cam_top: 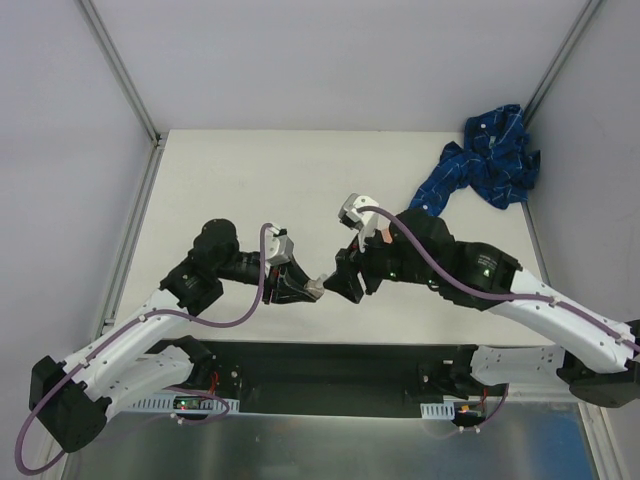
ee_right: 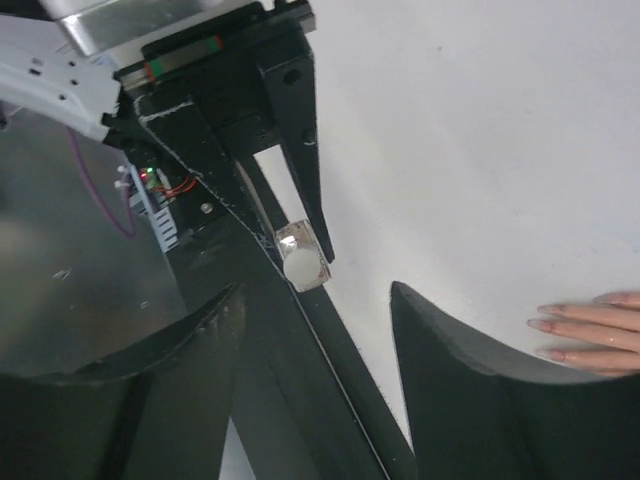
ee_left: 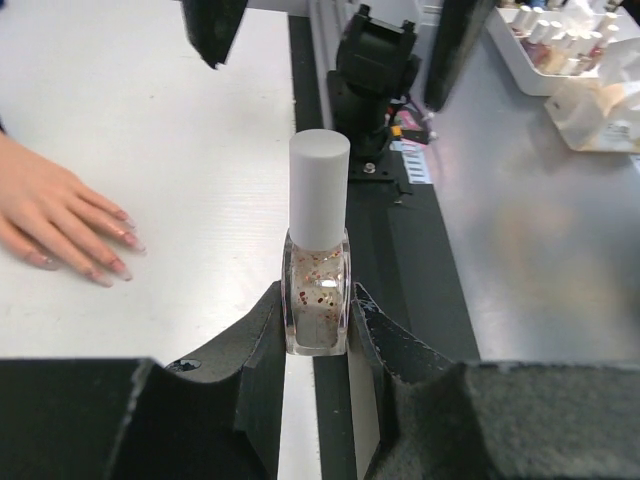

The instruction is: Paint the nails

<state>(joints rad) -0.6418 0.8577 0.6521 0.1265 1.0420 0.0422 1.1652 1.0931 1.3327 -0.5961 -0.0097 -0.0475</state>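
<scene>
A small clear polish bottle [ee_left: 318, 290] with glitter and a white cap [ee_left: 319, 190] stands upright between the jaws of my left gripper [ee_left: 318, 305], which is shut on its glass body. In the top view the left gripper [cam_top: 306, 290] holds the bottle [cam_top: 316, 289] near the table's front edge. My right gripper [cam_top: 346, 276] faces it from the right, open and holding nothing. Its wrist view shows the cap end [ee_right: 301, 267] just beyond the spread fingers of the right gripper [ee_right: 315, 300]. The flesh-coloured mannequin hand [ee_left: 55, 210] lies flat, its glossy pinkish nails [ee_left: 122, 266] [ee_right: 546, 325] showing.
The blue patterned sleeve [cam_top: 488, 165] is bunched at the table's back right corner. A black strip [ee_left: 400, 270] runs along the near table edge. A white tray of polish bottles [ee_left: 560, 45] sits on the metal bench beyond it. Frame posts [cam_top: 118, 70] stand at the back corners.
</scene>
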